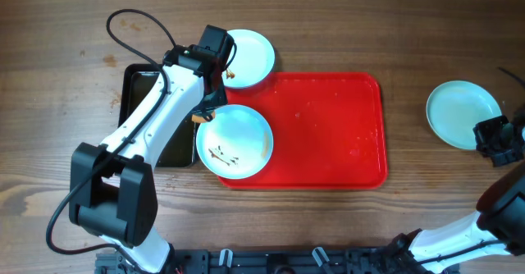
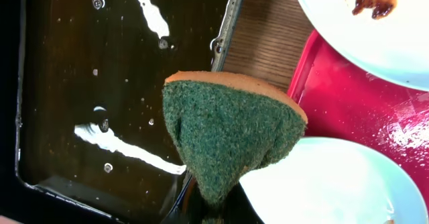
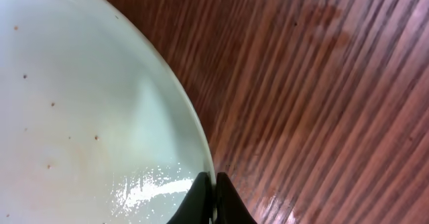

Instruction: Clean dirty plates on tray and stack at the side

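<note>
The red tray (image 1: 328,126) lies mid-table. One plate (image 1: 234,141) with brown smears sits on the tray's left end. A second plate (image 1: 248,58) with a brown smear sits off the tray's far left corner; it also shows in the left wrist view (image 2: 375,29). A third plate (image 1: 462,114), clean-looking, rests on the table at the right. My left gripper (image 1: 212,102) is shut on a green and orange sponge (image 2: 228,130) between the two left plates. My right gripper (image 1: 492,139) is shut on the rim of the right plate (image 3: 80,117).
A black pan (image 1: 148,114) holding dark liquid stands left of the tray, under my left arm; it fills the left of the left wrist view (image 2: 100,90). Bare wooden table surrounds the right plate.
</note>
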{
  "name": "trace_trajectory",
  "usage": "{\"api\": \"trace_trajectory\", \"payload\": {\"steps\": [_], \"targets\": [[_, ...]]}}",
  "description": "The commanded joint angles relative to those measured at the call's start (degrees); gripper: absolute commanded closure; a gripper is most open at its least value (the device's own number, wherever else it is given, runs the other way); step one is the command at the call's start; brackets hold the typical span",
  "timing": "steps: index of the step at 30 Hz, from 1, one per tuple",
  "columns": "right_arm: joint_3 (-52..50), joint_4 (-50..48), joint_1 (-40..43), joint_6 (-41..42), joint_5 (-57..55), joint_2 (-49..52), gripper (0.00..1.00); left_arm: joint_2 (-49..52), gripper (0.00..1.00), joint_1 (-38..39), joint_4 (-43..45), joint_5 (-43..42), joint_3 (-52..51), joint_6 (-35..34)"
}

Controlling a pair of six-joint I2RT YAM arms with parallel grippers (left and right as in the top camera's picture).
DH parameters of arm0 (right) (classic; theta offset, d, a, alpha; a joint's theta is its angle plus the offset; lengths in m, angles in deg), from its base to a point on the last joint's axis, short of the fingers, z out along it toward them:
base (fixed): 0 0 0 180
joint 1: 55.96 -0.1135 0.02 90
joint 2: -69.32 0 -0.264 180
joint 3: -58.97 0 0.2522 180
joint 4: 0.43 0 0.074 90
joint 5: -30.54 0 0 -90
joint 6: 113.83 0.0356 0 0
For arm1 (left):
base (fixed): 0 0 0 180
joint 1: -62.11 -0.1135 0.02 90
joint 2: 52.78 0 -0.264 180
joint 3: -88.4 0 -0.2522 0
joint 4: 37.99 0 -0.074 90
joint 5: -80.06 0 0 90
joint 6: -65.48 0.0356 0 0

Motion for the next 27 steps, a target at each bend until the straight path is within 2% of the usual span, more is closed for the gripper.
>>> {"api": "trace_trajectory", "payload": {"steps": [1, 2, 7, 10, 13, 15, 19, 22, 24, 25, 27], "targets": [[2.9, 0.4, 0.0, -2.9, 0.6, 1.1, 0.72, -1.6, 0.96, -0.2, -0.3, -0.5, 0.7, 0.7], [2.9, 0.8, -0.1, -2.9, 1.0, 1.1, 0.0, -1.6, 0.96, -0.2, -0.2, -0.5, 0.7, 0.7], [4.7, 5.3, -0.3, -2.9, 2.9, -0.4, 0.0, -1.6, 0.96, -0.2, -0.1, -0.5, 0.7, 0.7], [10.7, 11.9, -0.6, -3.0, 3.0, -5.2, 0.0, -1.6, 0.96, -0.2, -0.1, -0.5, 0.7, 0.7], [17.3, 17.2, -4.4, -4.5, 3.2, -11.6, 0.0, -1.6, 0.96, -0.2, 0.0, 0.0, 0.7, 0.6], [20.0, 19.4, -9.6, -7.3, 4.7, -15.2, 0.0, -1.6, 0.96, -0.6, 0.2, 1.5, 0.7, 0.6], [21.2, 23.8, -25.6, -10.4, 5.2, -17.1, 0.0, -1.6, 0.96, -4.6, 1.0, 0.1, 0.7, 0.7], [21.2, 25.2, -42.1, -10.8, 6.6, -15.0, 0.0, -1.6, 0.96, -10.9, 2.1, -8.7, 0.7, 6.7], [21.2, 23.8, -49.8, -10.0, 8.2, -13.3, 0.0, -1.6, 0.96, -14.6, 2.1, -9.5, 0.7, 7.5], [21.2, 22.3, -52.7, -9.9, 10.6, -12.0, 0.0, -1.6, 0.96, -16.8, 2.0, -12.4, 0.7, 10.2], [21.2, 18.5, -56.1, -8.7, 16.1, -8.1, 0.0, -1.6, 0.96, -20.0, 1.3, -15.4, 0.7, 11.1]]}}
